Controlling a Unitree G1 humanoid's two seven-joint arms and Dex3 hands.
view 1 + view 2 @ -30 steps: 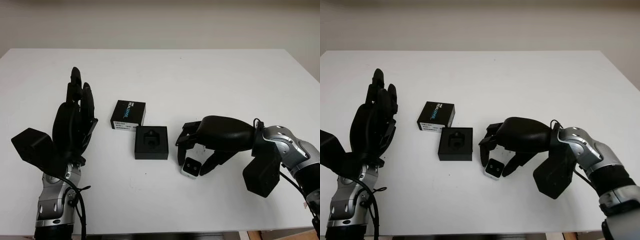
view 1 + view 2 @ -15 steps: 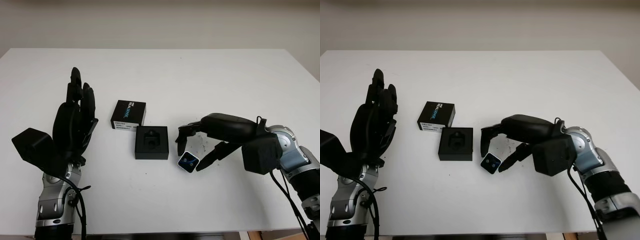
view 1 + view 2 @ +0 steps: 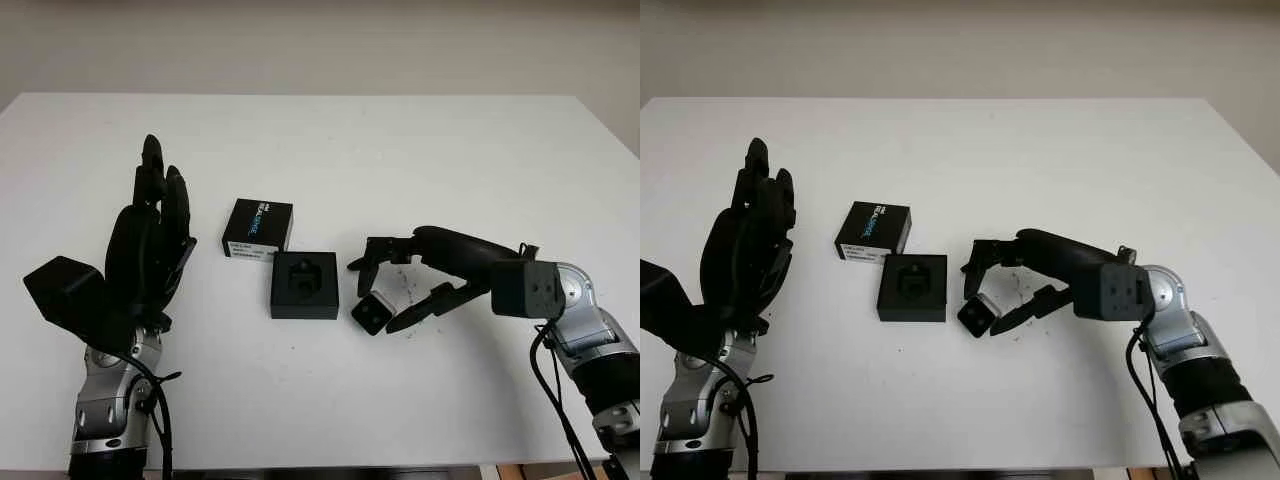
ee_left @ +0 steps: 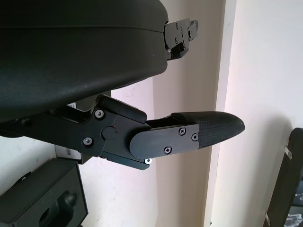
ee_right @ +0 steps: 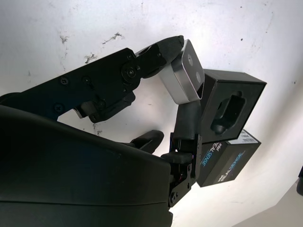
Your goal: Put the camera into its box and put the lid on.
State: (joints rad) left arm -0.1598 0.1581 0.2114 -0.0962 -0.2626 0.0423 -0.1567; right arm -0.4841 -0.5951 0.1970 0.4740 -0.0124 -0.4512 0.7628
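Note:
The small silver and black camera [image 3: 372,314] is pinched between the fingers of my right hand [image 3: 378,292], just right of the box and tilted. In the right wrist view the camera [image 5: 185,78] sits between a fingertip and the thumb, lens face toward the box. The open black box [image 3: 303,285] lies on the table with its moulded recess empty. Its lid [image 3: 256,228], black with blue lettering, lies flat right behind the box's left corner. My left hand [image 3: 150,245] is open and held upright above the table's left side, away from the box.
The white table [image 3: 330,150] stretches wide behind and to both sides of the box. A few dark scuff marks [image 5: 102,45] spot the surface under my right hand. A wall runs behind the table's far edge.
My right hand has closed on the camera, turned at the wrist and carried it a little left toward the box; the camera now sits tilted. The left hand has not moved.

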